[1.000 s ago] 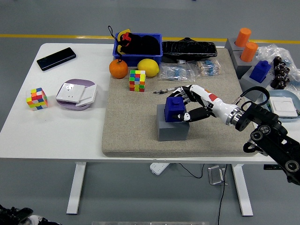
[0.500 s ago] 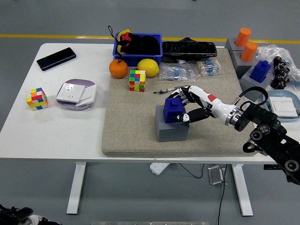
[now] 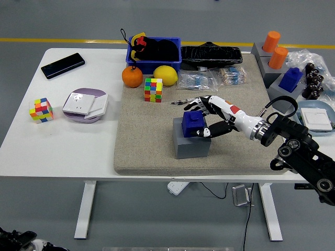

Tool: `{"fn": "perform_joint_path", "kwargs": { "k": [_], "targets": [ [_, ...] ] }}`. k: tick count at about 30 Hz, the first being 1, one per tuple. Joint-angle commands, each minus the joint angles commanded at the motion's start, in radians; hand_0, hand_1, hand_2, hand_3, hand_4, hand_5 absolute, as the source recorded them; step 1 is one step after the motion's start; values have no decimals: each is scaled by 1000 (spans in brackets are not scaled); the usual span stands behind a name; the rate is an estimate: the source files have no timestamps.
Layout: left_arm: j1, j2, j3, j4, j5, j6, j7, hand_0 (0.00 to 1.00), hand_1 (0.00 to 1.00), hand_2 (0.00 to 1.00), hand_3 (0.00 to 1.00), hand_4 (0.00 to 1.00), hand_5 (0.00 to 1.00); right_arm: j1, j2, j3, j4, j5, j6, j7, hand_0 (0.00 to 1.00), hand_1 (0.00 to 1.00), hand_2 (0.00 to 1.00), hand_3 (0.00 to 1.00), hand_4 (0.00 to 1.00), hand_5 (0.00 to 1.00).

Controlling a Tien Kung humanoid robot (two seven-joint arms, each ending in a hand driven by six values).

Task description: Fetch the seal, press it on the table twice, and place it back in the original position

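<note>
A dark blue seal (image 3: pixel 192 123) stands on a grey block (image 3: pixel 192 140) near the middle of the beige felt mat (image 3: pixel 146 151). My right hand (image 3: pixel 207 118) comes in from the right and its fingers are curled around the seal's right side, thumb at the front and fingers at the back. The seal's base rests on top of the grey block. My left hand is partly in view at the bottom left.
A colour cube (image 3: pixel 153 89), an orange (image 3: pixel 132 76) and a lemon (image 3: pixel 165 75) lie behind the seal, in front of a blue bin (image 3: pixel 154 52). Another blue seal (image 3: pixel 290 79) and orange seals (image 3: pixel 278 57) stand at the right. A phone (image 3: pixel 63 65), a dish (image 3: pixel 85 104) and a cube (image 3: pixel 41 110) lie at the left.
My right hand and the blue seal have barely moved on the grey block; the grasp is unchanged.
</note>
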Motion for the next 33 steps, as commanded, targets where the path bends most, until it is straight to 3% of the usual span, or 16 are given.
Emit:
{"fn": "perform_joint_path", "kwargs": {
  "k": [11, 17, 18, 23, 24, 27, 33],
  "targets": [
    [2, 1, 1, -1, -3, -1, -1, 723, 693, 682, 750, 686, 254, -5, 1, 23, 16, -5, 8, 0, 651, 682, 693, 717, 979, 2],
    [5, 0, 0, 0, -2, -1, 0, 722, 692, 682, 750, 686, 254, -23, -3, 98, 51, -25, 31, -7, 663, 698, 704, 725, 998, 2],
    [5, -1, 1, 0, -2, 0, 0, 723, 694, 682, 750, 686, 254, -25, -5, 110, 56, -27, 36, -8, 790, 812, 809, 836, 998, 186],
    [4, -2, 3, 1, -5, -1, -1, 723, 694, 682, 750, 686, 254, -51, -19, 188, 103, -52, 118, -36, 790, 812, 809, 836, 998, 186],
    [4, -2, 4, 1, -7, -1, -1, 724, 694, 681, 750, 686, 254, -60, -23, 208, 117, -60, 140, -50, 998, 998, 994, 998, 998, 441],
    [1, -2, 10, 1, -15, 0, -4, 724, 694, 681, 750, 686, 254, -101, -43, 292, 169, -89, 186, -88, 998, 998, 994, 998, 998, 441],
    [3, -1, 5, 3, -13, 2, -2, 723, 694, 683, 749, 686, 254, -184, -77, 492, 165, -110, 122, -72, 998, 998, 998, 998, 998, 474]
  ]
}}
